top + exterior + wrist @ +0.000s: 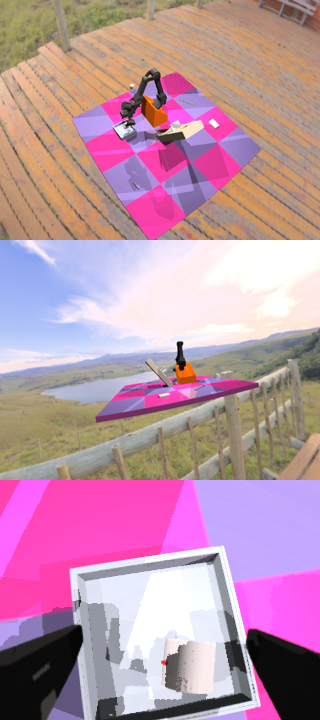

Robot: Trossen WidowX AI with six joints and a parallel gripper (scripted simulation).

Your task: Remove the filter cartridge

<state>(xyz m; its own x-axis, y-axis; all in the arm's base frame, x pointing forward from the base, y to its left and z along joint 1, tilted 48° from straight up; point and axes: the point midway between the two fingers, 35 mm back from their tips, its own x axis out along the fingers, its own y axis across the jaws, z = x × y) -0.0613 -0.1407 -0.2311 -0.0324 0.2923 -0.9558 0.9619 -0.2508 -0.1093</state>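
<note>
The pale round cartridge lies on its side on the floor of the grey tray, near one corner in the wrist view. A small red mark shows at its left edge; its slots cannot be made out. My gripper is wide open above the tray, with the fingers at the left and right of the view and nothing between them. Whether a finger touches the tray cannot be told. The cream service panel stands tilted, with a dark opening in its face.
An orange block stands by the arm's base, between tray and panel. A white block, a thin grey rod and a short grey rod lie on the checkered top. A white cylinder is beyond the arm.
</note>
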